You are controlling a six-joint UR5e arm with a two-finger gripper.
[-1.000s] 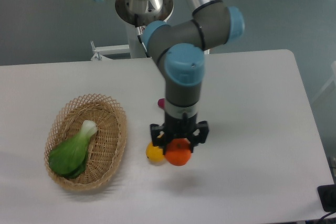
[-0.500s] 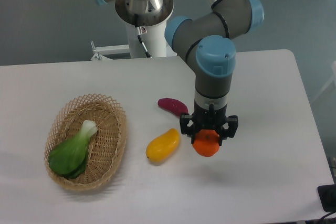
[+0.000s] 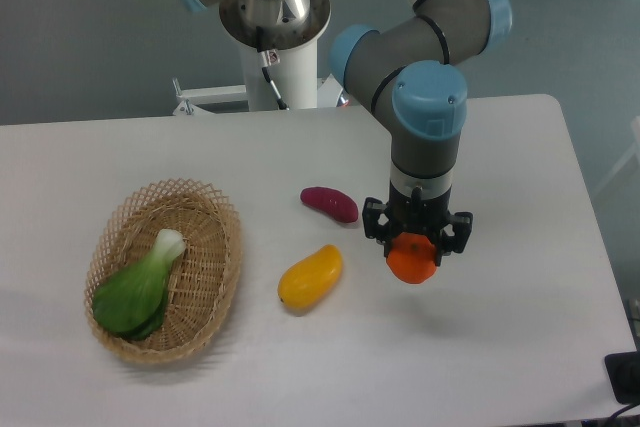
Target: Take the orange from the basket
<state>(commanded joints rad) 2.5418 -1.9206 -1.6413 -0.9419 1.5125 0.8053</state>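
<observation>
With the orange [image 3: 411, 263] clamped between them, the jaws of the gripper [image 3: 414, 247] are closed on the fruit, black fingers hugging its upper sides. Orange hangs clear of the worktop [image 3: 520, 197]; a soft shadow sits below and slightly right of it, so it reads as lifted, not resting. Wrist points straight down, which keeps the round fruit seated in the grip rather than rolling out.

Landmark = basket [image 3: 225, 247]: orange is well to the right of it, fully outside the rim. Basket holds only a green leafy vegetable [image 3: 138, 287], lying diagonal along its floor. Yellow mango [image 3: 309, 277] lies just right of the basket on the worktop, apart from it. Purple-red vegetable [image 3: 330, 203] sits further right and toward the robot base, apart from the mango. Orange is right of both, touching neither.

Judgement: pick looks done, fruit is out of the basket and held aloft.

No brands, labels or readable writing anywhere; arm shows plain grey and blue only.
</observation>
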